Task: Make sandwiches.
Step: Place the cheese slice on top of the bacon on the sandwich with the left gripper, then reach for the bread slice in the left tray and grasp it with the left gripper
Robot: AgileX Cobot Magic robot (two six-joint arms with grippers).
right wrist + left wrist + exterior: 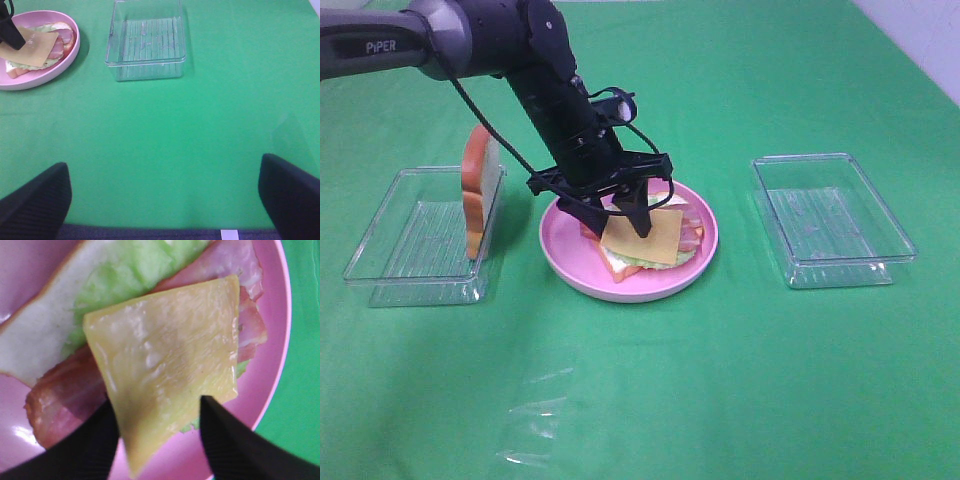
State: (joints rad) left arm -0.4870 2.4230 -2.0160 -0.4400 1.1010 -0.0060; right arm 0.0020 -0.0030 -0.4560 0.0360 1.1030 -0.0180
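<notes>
On the pink plate (620, 290) lies an open-faced sandwich (690, 240): a white bread slice (35, 345), green lettuce (125, 270), reddish bacon (60, 400) and a yellow cheese square (165, 360) on top. My left gripper (617, 227) hangs right over the stack, open, with a corner of the cheese lying between its black fingers (90, 450). A second bread slice (478, 185) stands on edge in the left clear tray (420, 230). My right gripper (165, 200) is open over bare green cloth, well away from the plate (60, 60), and out of the high view.
An empty clear tray (830, 215) sits to the right of the plate; it also shows in the right wrist view (145, 45). A crumpled piece of clear film (535, 420) lies on the green cloth near the front.
</notes>
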